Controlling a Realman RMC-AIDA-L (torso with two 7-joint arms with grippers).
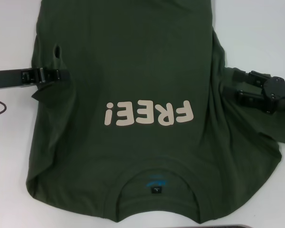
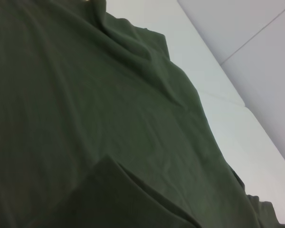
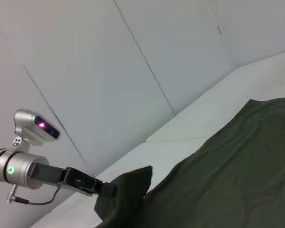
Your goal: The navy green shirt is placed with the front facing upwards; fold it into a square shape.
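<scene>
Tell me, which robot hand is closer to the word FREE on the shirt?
The right end effector. It is open at the shirt's edge just beside the FREE lettering; the left end effector grips the opposite edge, farther from the letters.

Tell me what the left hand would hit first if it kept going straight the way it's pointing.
Probably more of the navy green shirt. The left hand points across the table toward the right hand and is already pinching a raised fold at the shirt's edge; height above the cloth is unclear.
</scene>
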